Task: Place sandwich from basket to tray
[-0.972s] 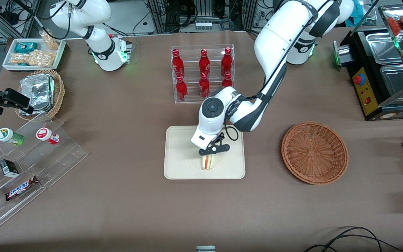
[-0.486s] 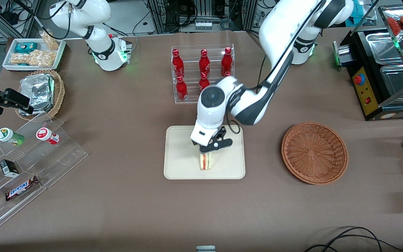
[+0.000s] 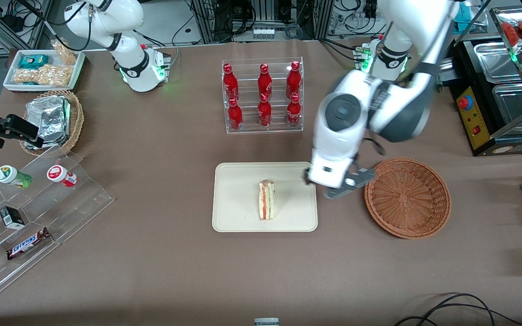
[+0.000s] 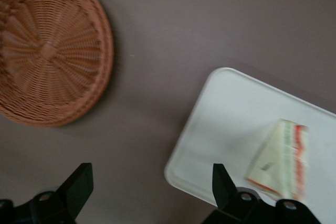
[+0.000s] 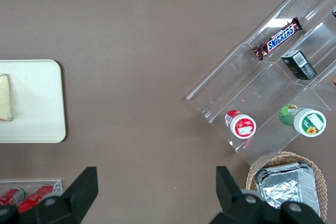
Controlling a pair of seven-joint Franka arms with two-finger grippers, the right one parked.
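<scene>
The gripper (image 3: 339,186) hangs wide open and empty between the basket (image 3: 407,197) and the tray (image 3: 238,217); the sandwich (image 3: 267,206), lying apart from it on the tray, looks light and soft, best held gently across its flat bread faces.

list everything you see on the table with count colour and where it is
sandwich: 1, pale bread, red-green filling, on the tray
tray: 1, cream, table centre
basket: 1, reddish-brown, empty, beside tray toward working arm's end
bottles: 6, red, clear rack farther from camera than tray
foil packs: silver, tan basket, parked arm's end
snack tray: 1, white, parked arm's end
stepped display: 1, clear, holding snacks
gripper: open, empty, above table between tray and basket
</scene>
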